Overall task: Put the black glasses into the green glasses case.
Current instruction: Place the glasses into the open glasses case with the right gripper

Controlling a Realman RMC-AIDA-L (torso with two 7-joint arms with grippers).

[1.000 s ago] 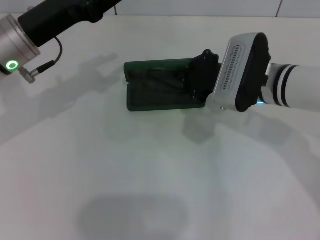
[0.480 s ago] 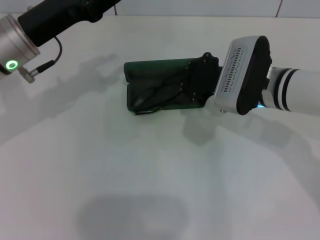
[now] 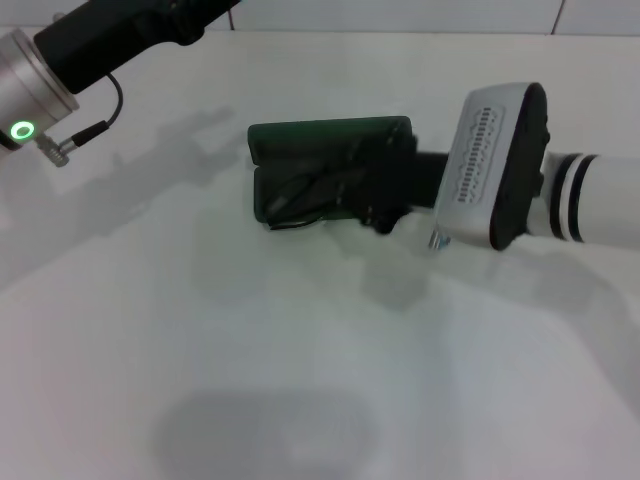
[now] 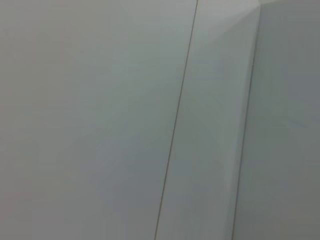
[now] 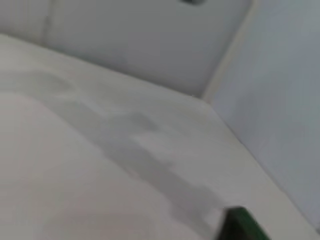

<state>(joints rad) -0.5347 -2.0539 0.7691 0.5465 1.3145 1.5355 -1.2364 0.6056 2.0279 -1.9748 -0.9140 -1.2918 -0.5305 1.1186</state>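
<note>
The dark green hinged clamshell glasses case (image 3: 325, 180) lies open on the white counter (image 3: 300, 350). The thin black-framed glasses (image 3: 310, 195) sit in its near half, one slim temple tip poking over the front edge. The right hand (image 3: 385, 190) (black, chunky) hovers at the case's right end; I cannot tell whether it is spread. The left arm is parked far left.

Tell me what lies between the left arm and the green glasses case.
Head view: nothing but bare white table with shadows separates the left arm, raised at the far left, from the green glasses case. The right gripper is at the case's opposite end.
</note>
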